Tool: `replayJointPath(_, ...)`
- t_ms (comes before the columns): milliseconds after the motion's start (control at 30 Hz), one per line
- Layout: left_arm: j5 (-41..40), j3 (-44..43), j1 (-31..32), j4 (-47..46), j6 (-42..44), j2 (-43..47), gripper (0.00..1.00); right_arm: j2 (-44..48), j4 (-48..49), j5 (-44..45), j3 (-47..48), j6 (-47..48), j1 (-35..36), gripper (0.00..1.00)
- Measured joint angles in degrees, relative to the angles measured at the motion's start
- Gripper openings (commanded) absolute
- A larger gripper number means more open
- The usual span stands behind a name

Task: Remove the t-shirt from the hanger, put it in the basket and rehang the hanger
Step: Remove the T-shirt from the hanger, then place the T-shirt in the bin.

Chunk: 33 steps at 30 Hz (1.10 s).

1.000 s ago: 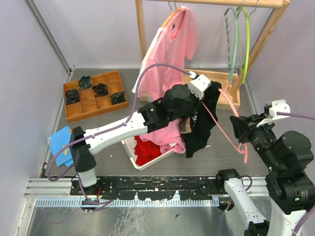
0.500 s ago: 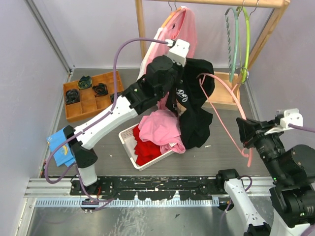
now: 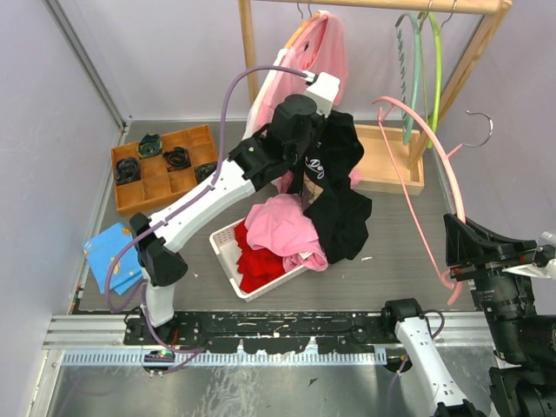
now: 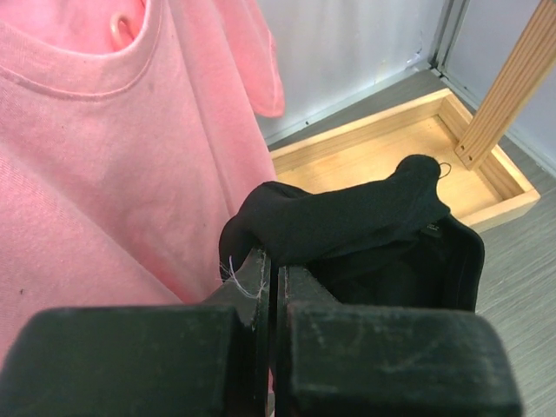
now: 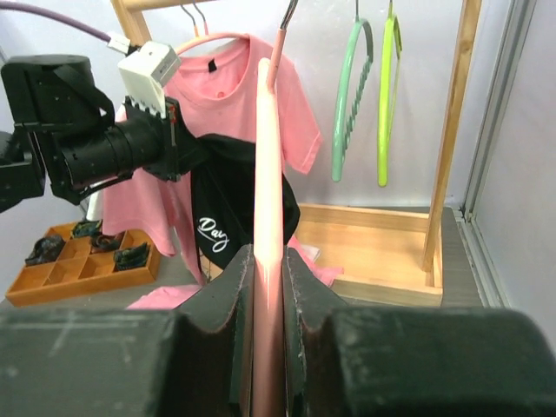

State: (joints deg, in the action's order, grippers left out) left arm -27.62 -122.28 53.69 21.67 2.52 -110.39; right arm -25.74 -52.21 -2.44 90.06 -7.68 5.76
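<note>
The black t-shirt now hangs free in the centre of the top view. Its upper edge is bunched and its hem droops over the white basket of pink and red clothes. Half a second ago the pink hanger was still close against the shirt's shoulder; it has since swung off to the right of the frame, well apart from the cloth. The left hand is clenched on a fold of the shirt, and the right hand is clamped on the hanger's bar. Judging by that gap, the separation is done. What likely remains is setting the shirt down, in the basket or on the bench.
</note>
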Motion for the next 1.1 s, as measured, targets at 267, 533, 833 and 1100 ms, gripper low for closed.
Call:
replayJointPath(267, 7.3, 5.4, -0.2, 0.7, -1.7, 5.9, 0.00, 0.0, 1.6, 3.3, -1.1, -0.6, 0.0, 0.01)
replayJointPath(533, 13.9, 9.9, -0.1, -3.5, -2.7, 22.5, 0.00, 0.0, 1.4, 5.0, -7.0, -1.5, 0.0, 0.01)
replayJointPath(833, 7.6, 11.1, -0.2, -7.5, 3.1, 35.1, 0.00, 0.0, 1.6, 4.8, -7.9, -1.8, 0.0, 0.01)
replayJointPath(1100, 6.3, 11.8, -0.2, -7.6, 4.3, 41.3, 0.00, 0.0, 1.6, 4.2, -8.7, -2.2, 0.0, 0.01)
